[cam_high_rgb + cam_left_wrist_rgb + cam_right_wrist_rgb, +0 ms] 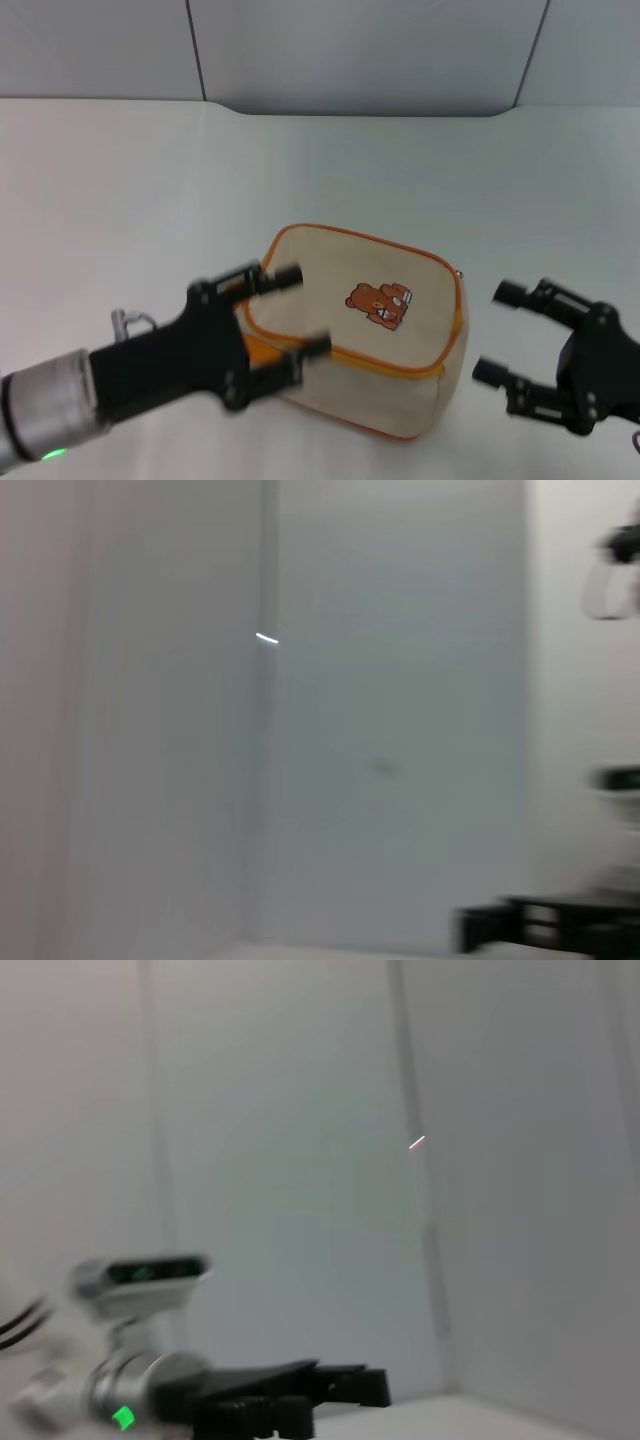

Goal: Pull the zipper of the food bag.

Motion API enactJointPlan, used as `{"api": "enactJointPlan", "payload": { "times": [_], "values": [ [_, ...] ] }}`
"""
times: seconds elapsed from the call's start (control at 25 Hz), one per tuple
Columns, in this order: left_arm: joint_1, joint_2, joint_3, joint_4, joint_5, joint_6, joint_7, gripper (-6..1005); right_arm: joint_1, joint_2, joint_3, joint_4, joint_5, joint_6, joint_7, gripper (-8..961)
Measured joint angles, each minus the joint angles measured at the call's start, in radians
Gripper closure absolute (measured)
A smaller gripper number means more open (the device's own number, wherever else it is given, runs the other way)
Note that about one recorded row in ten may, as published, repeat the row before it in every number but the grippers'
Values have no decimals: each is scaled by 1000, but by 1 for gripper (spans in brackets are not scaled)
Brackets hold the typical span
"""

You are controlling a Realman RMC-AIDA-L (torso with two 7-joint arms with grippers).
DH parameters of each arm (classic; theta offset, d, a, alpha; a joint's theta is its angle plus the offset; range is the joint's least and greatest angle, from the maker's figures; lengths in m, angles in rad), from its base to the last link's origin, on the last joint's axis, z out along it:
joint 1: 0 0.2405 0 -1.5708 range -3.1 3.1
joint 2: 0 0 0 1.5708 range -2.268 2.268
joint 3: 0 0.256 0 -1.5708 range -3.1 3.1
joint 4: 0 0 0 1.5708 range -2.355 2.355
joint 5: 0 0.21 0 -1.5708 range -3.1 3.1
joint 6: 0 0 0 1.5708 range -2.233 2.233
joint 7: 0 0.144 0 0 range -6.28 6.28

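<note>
Bag position: the food bag (365,330) lies on the white desk (150,180), near the front edge and about the middle between the left and right sides.
Key relation: the zipper (400,365) runs along the orange seam on the bag's near side and turns up at its right end; this end faces the right tool (510,335), which is just beside the bag and apart from it.
Pull tab: a small silver point shows at the bag's far right corner (460,273); I cannot be sure it is the tab.
Left tool: the left tool (295,312) is released, its fingers spread over the bag's left end, where an orange strap (258,350) shows; touching or not, I cannot tell.
Right tool: released, two fingers wide apart, pointing at the bag, grasping nothing.
Nearer arm: by my judgement the right one is nearer to the zipper's turn, the left one can hold the bag.
Materials: soft beige canvas, boxy with round corners, orange piping, small brown bear print (380,303); it probably gives way under pressure.
</note>
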Motion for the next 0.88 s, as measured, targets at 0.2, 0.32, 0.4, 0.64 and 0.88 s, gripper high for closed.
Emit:
{"api": "enactJointPlan", "payload": {
  "times": [0.2,0.32,0.4,0.64,0.88],
  "values": [
    [-1,1,86,151,61,119,-139,369,32,0,-116,-60,-9,-8,81,145],
    [11,-2,90,189,58,126,-165,263,46,0,-147,-62,-9,-7,90,145],
    [19,-2,89,192,56,126,-161,236,52,0,-160,-63,-9,-8,92,145],
    [21,-2,94,193,55,123,-144,194,63,1,-171,-63,-6,-13,109,145],
    [23,-2,93,193,55,121,-133,194,69,0,-171,-64,-1,-20,120,145]
  ]
}}
